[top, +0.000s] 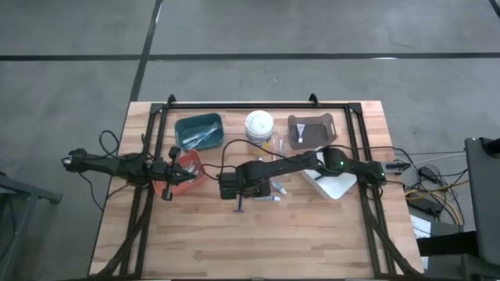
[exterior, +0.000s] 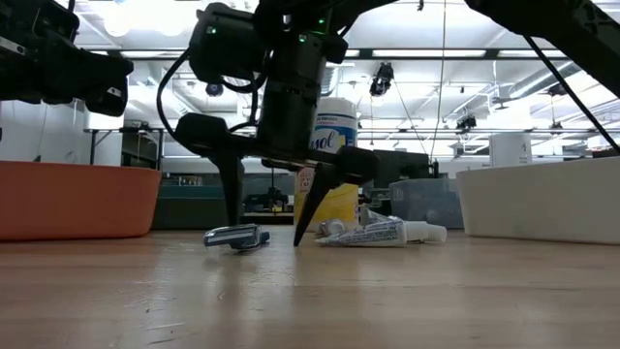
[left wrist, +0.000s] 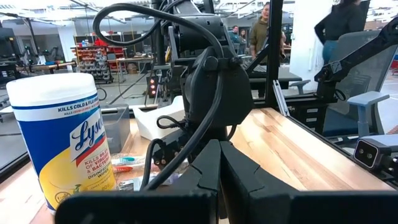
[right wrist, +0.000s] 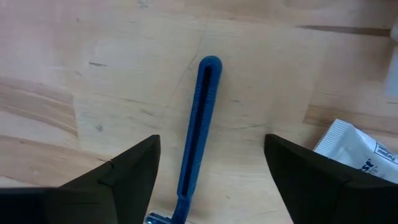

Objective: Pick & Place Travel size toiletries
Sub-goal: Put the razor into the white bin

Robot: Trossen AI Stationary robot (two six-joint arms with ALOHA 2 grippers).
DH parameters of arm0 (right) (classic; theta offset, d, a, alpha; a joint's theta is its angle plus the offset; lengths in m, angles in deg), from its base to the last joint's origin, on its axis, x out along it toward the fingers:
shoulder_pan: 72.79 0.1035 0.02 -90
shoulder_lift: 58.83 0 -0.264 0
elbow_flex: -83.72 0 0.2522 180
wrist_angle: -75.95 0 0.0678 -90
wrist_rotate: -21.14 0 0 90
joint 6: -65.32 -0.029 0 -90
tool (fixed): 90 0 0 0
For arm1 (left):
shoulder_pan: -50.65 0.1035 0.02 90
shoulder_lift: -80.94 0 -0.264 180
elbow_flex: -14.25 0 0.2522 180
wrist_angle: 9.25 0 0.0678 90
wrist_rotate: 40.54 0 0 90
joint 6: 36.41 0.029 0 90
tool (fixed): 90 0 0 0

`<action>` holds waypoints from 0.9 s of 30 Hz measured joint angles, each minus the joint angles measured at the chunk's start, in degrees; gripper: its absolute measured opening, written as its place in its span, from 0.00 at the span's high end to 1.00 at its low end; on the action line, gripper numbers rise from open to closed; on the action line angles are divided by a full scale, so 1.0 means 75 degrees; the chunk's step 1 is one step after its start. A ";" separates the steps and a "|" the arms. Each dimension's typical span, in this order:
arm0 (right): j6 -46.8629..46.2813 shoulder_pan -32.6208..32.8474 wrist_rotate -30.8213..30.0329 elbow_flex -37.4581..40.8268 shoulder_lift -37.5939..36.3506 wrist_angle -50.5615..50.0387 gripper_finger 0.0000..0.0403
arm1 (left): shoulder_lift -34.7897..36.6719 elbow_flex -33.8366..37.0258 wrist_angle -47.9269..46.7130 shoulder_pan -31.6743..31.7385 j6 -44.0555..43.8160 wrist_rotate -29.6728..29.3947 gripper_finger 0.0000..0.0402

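Observation:
A slim razor with a blue handle (right wrist: 196,143) lies flat on the wooden table, also showing in the low view (exterior: 237,236) and the high view (top: 239,206). My right gripper (right wrist: 211,140) is open and low over it, pointing down, one finger on each side of the handle (exterior: 266,233), touching nothing. A white squeeze tube (exterior: 373,233) and other small toiletries (top: 273,187) lie just to the right of it. My left gripper (top: 167,186) is shut and waits over the orange bin (top: 187,165).
A large white tub with a yellow label (top: 259,125) stands behind the toiletries. A teal bin (top: 199,130) and a brown bin (top: 312,130) sit along the far edge, and a white bin (top: 332,183) sits to the right. Bare wood (top: 250,242) spreads toward the near edge.

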 joint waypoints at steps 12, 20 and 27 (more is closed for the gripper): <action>0.0358 -0.0066 0.0022 0.0193 0.0006 -0.0187 0.48 | 0.0000 -0.0002 0.0000 0.0000 0.0000 0.0000 0.98; 0.0671 -0.0066 -0.0012 0.0215 0.0006 -0.0279 0.61 | 0.0000 0.0000 0.0000 0.0002 0.0000 0.0000 0.98; 0.1086 -0.0066 -0.0092 0.0219 0.0006 -0.0437 0.73 | 0.0000 -0.0002 -0.0003 0.0000 -0.0003 0.0000 0.98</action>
